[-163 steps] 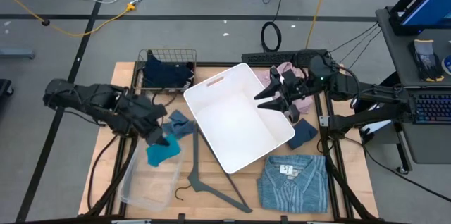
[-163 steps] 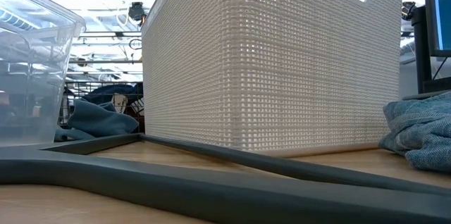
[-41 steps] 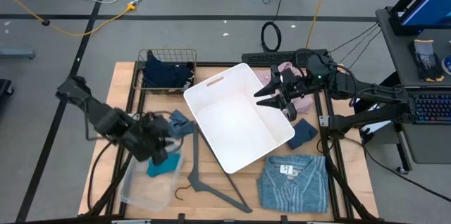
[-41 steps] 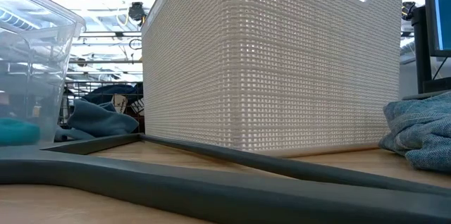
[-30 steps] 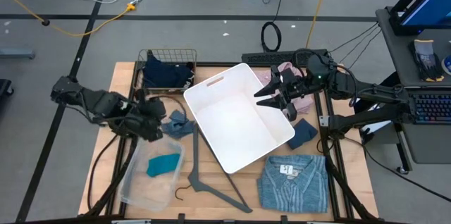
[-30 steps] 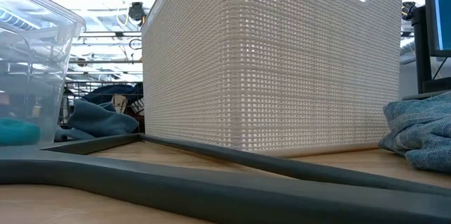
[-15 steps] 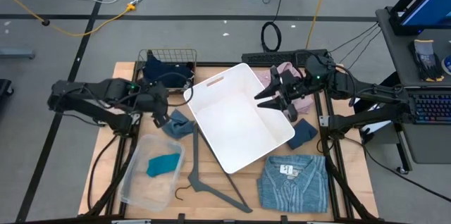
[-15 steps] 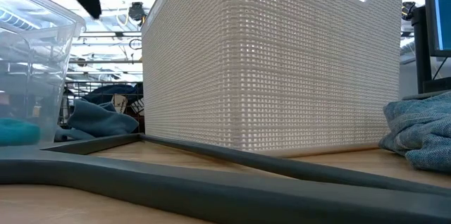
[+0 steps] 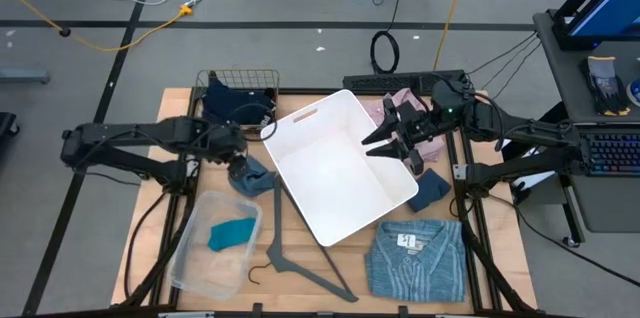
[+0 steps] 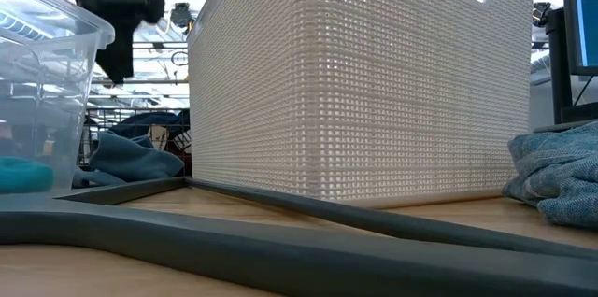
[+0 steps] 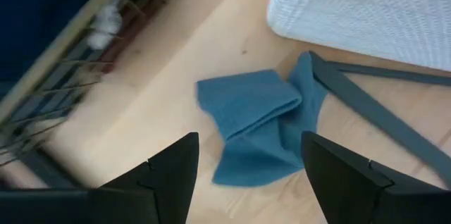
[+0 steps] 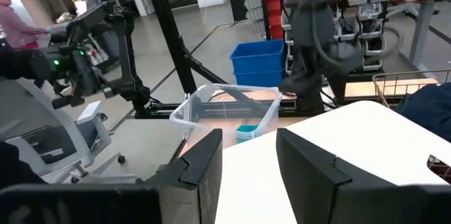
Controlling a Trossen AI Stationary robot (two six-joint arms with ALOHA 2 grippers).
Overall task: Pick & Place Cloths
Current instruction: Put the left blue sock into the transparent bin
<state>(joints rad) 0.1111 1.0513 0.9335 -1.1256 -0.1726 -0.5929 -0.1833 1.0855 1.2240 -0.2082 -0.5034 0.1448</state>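
A blue-grey cloth [image 9: 257,177] [image 11: 262,124] lies crumpled on the wood beside the white basket [image 9: 300,123]. My left gripper [image 9: 237,164] [image 11: 246,168] hovers open well above it, one finger on either side, touching nothing. A teal cloth [image 9: 232,233] lies in the clear plastic bin [image 9: 190,258]. A navy cloth [image 9: 237,106] fills the wire basket. The blue striped shirt [image 9: 415,258] lies flat at the near right, with a dark blue cloth [image 9: 432,188] and a pink one [image 9: 405,106] farther back. My right gripper [image 9: 392,144] [image 12: 248,164] waits open over the white basket.
A grey hanger [image 9: 300,263] lies between the clear bin and the shirt, one arm reaching up past the blue-grey cloth [image 11: 380,104]. The wire basket's rim [image 11: 77,41] is close on the far side of my left gripper. The white basket [image 10: 364,82] takes the table's middle.
My left gripper has left the clear bin, gone toward the table's far edge, and come down over the blue-grey cloth by the white basket. The teal cloth stays in the bin.
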